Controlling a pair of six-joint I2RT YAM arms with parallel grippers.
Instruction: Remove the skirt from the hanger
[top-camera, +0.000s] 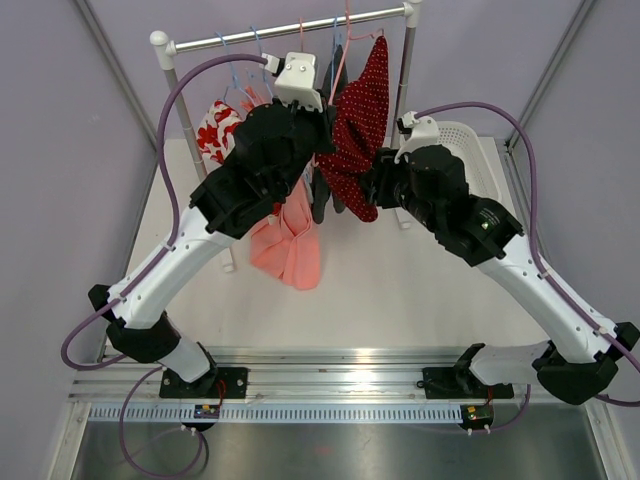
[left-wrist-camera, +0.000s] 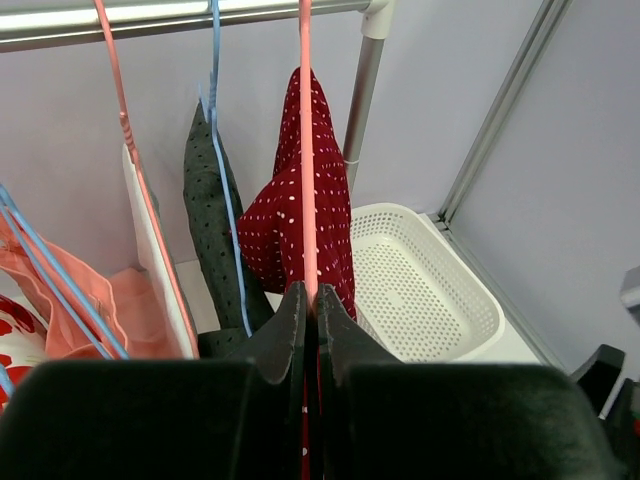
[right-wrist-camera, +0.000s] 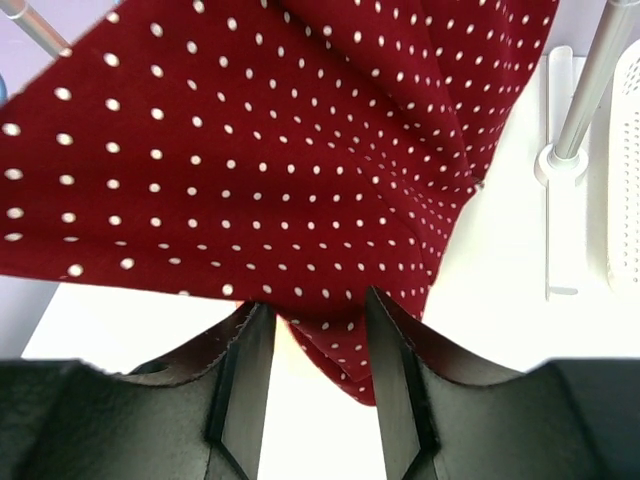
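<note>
The skirt (top-camera: 362, 120) is dark red with white dots and hangs on a pink hanger (left-wrist-camera: 306, 150) from the rail. It also shows in the left wrist view (left-wrist-camera: 300, 210) and fills the right wrist view (right-wrist-camera: 270, 150). My left gripper (left-wrist-camera: 309, 300) is shut on the pink hanger's lower wire, next to the skirt. My right gripper (right-wrist-camera: 315, 320) is open, its fingers either side of the skirt's lower hem, with the cloth between them but not pinched.
The clothes rail (top-camera: 290, 32) carries other garments: a dark dotted one (left-wrist-camera: 210, 210), a salmon one (top-camera: 288, 240) and a red-and-white floral one (top-camera: 215, 130) on blue and pink hangers. A white perforated basket (left-wrist-camera: 420, 290) stands at the right behind the rail post (right-wrist-camera: 585, 90).
</note>
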